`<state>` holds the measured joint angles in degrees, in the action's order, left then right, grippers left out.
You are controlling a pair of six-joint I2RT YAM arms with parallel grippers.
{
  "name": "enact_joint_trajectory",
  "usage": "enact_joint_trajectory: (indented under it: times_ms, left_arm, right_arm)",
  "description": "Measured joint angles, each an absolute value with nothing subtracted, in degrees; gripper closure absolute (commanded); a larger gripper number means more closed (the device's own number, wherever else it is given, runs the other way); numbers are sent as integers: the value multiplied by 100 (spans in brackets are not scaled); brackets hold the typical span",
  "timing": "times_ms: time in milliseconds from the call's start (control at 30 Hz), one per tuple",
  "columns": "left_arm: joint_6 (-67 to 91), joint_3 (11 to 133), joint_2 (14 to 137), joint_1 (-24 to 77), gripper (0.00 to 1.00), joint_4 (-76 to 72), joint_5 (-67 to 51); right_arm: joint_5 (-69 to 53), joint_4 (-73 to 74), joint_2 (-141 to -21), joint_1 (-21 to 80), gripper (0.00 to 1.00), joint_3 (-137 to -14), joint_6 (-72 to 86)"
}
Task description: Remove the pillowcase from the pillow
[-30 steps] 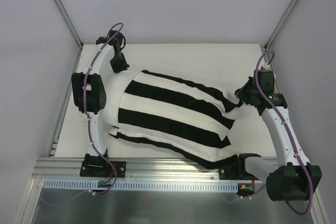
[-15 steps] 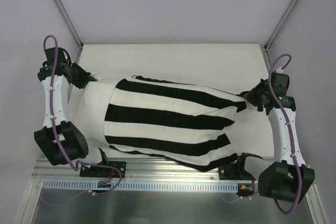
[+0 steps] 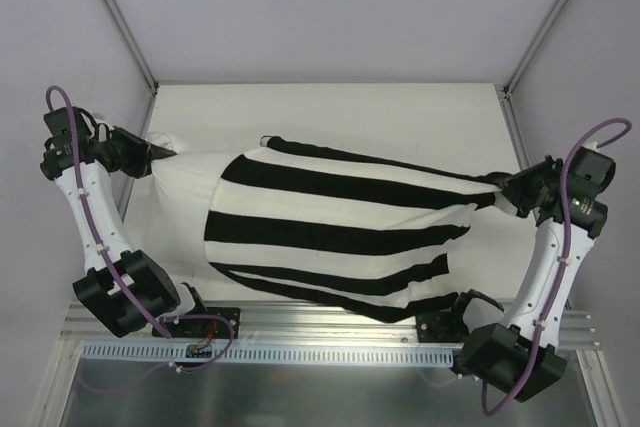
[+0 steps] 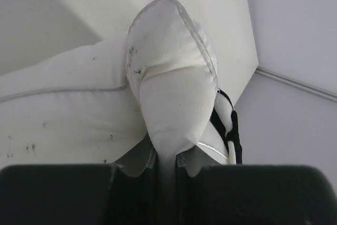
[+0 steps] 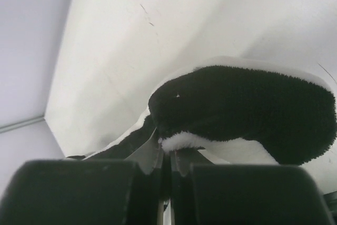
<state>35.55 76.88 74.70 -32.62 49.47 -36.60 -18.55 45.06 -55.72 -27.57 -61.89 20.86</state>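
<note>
1. My left hand (image 3: 152,155) is clamped on a white corner of the pillow (image 3: 178,192), right at the left edge of the table (image 3: 400,112).
2. My right hand (image 3: 507,190) is pinched tight on the black end of the pillowcase (image 3: 340,232), over by the right edge.
3. The pillow stretches across the table between them. Its left end is bare, the rest sits inside the stripes.
4. The table is matte white with a few faint scuffs. Pale grey walls (image 3: 330,7) box it in, with metal posts (image 3: 115,12) at the far corners and a metal rail (image 3: 300,327) along the near edge.
</note>
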Motion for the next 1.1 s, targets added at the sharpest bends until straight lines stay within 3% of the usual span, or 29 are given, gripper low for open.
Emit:
enact_joint_trajectory:
  times_ms: [433,467,500,533,567,600,633,700,800,933,1100]
  left_arm:
    - [3616,7957,7476,-3227,100,5024,-3988]
    - [3614,8049,7544,-3140,100,5015,-3929]
    - [3612,8152,7631,-3020,100,4998,-3863]
    - [3601,8252,7745,-2888,95,4954,-3811]
    - [3588,8342,7876,-2762,84,4899,-3734]
    - [3548,8434,8012,-2652,48,4849,-3660]
    - [3479,8501,8145,-2569,31,4772,-3551]
    - [3422,8569,8324,-2488,5,4626,-3321]
    - [3347,8582,8394,-2429,3,4493,-3000]
    - [3214,8646,8315,-2309,9,4574,-2724]
    - [2910,8626,7961,-1761,14,4746,-2239]
  right_arm:
    - [-2132,5050,-5992,-2947,99,-7373,2156]
    - [-2043,5063,-6241,-2781,97,-7599,2141]
    - [-1944,5059,-6523,-2626,87,-7832,2106]
    - [-1865,5028,-6810,-2482,59,-8047,2069]
    - [-1739,4947,-7054,-2373,47,-8184,2027]
    - [-1546,4818,-7249,-2296,36,-8246,1918]
    - [-1374,4722,-7367,-2268,22,-8252,1859]
    - [-1085,4644,-7432,-2215,11,-8167,1697]
    - [-808,4598,-7214,-2169,6,-7972,1525]
    - [-548,4611,-6768,-1953,5,-7891,1343]
    - [-158,4604,-6361,-622,5,-7881,1280]
